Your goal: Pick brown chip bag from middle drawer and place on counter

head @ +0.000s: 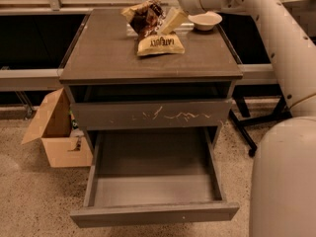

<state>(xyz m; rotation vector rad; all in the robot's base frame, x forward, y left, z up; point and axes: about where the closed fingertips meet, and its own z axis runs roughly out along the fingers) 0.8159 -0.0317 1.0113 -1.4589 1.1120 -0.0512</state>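
While the middle drawer (153, 189) stood pulled out below the counter (108, 53), the brown chip bag (144, 15) sat at the counter's back edge, the gripper (168, 21) just beside it; whether it gripped could not be told.

View: one camera, set high on the robot's side of the scene, looking down and forward.
Facing: toward the table (108, 53) in the upper middle, with the open drawer (153, 191) nearest, along the lower edge.
Nearness: close. The robot's body (286, 181) fills the lower right corner and the arm (276, 43) runs up the right side.
Hand: the hand (170, 19) is at the top, over the table's far part, by the bag (145, 16).
Left margin: a box (54, 132) on the floor (29, 196).
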